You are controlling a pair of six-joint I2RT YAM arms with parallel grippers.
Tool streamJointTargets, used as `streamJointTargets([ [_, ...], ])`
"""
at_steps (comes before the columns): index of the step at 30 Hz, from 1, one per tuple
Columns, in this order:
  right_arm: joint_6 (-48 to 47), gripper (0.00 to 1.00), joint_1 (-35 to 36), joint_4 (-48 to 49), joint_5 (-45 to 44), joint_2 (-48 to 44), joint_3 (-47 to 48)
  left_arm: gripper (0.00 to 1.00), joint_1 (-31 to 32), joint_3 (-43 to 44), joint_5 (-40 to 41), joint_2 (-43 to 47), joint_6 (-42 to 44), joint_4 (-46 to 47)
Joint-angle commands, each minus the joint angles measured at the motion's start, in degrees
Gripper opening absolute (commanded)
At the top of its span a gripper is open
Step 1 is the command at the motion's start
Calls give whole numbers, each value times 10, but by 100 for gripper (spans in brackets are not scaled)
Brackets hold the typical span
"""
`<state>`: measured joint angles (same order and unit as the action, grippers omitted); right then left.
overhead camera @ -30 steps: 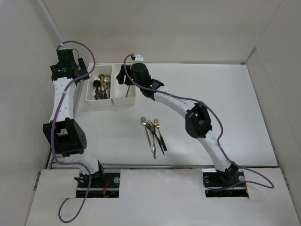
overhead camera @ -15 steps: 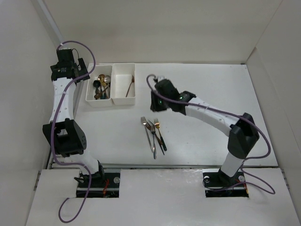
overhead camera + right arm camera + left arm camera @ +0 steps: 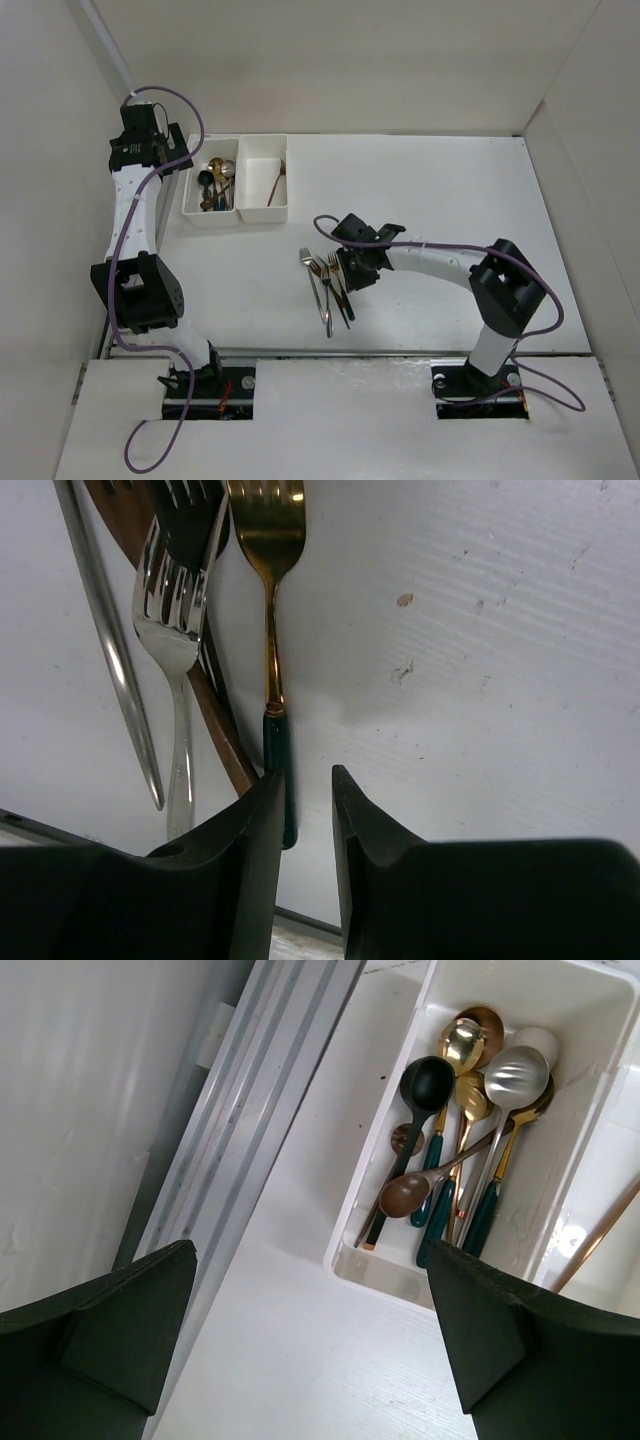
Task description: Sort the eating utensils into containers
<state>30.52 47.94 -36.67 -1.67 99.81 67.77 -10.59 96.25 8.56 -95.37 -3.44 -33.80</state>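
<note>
The containers are two joined white bins: the left one [image 3: 190, 203] holds several spoons [image 3: 470, 1110], the right one [image 3: 262, 170] a copper fork [image 3: 276, 185]. Several forks [image 3: 325, 285] lie bunched on the table. My right gripper [image 3: 348, 278] hangs low over them, jaws a narrow gap apart with nothing clamped. In the right wrist view the right gripper [image 3: 308, 775] has the gold fork [image 3: 268, 600] with its dark green handle running beside its left finger, and a silver fork [image 3: 172, 600] further left. My left gripper [image 3: 310, 1250] stands wide open and empty beside the left bin [image 3: 375, 1270].
A white side wall and a rail [image 3: 240, 1110] run close along the left of the bins. The table's near edge [image 3: 300, 920] shows just behind the right fingers. Bare white tabletop [image 3: 450, 200] spreads right of the bins and forks.
My right arm has left the right bin, where the copper fork now lies, and swung down to the forks on the table. Its jaws have narrowed. The left arm has not moved.
</note>
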Motion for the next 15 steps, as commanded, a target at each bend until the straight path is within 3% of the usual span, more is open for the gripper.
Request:
streamJointTargets([
  [1,14,31,16,19,13,-13,-6,99,0,10,-6,22,3,1],
  [15,15,37,40,4,-25,60,25,99,0,4,6,22,8,7],
])
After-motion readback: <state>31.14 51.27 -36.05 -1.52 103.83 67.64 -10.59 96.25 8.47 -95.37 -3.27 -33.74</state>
